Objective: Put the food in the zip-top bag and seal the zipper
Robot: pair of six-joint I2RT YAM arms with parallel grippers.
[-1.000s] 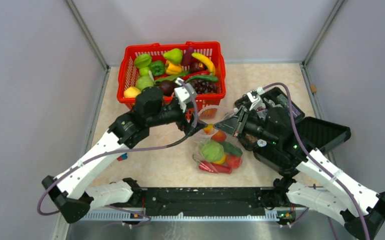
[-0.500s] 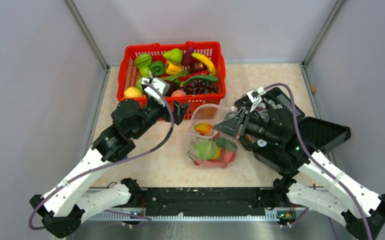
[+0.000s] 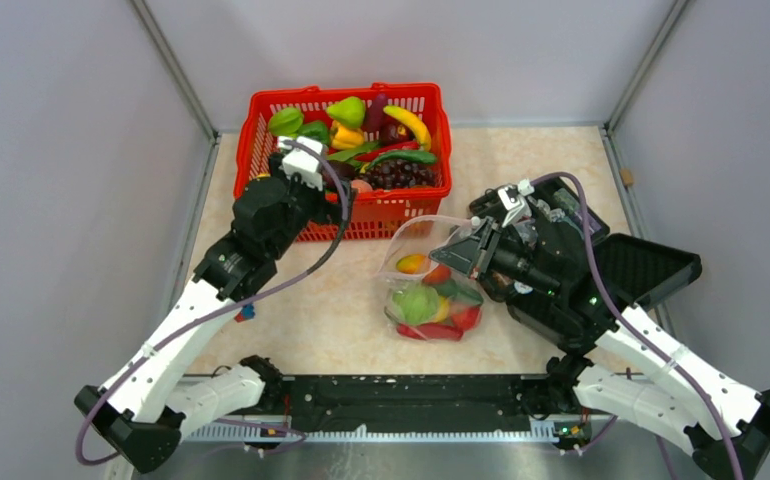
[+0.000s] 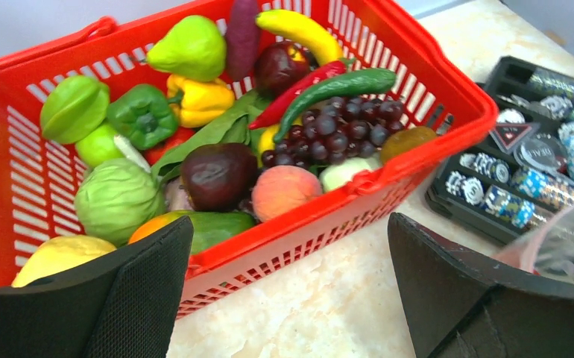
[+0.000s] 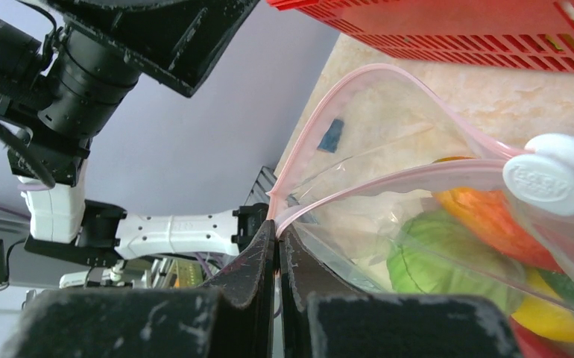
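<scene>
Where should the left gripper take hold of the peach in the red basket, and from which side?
Grip the peach across its round middle, coming straight down from above. It lies atop the pile, just behind the red basket's front wall, so a sideways approach is probably blocked. The open left gripper hovers nearby.

No text can be read — embossed lettering is seen on the white zipper slider [image 5: 547,183], but too blurred.
</scene>
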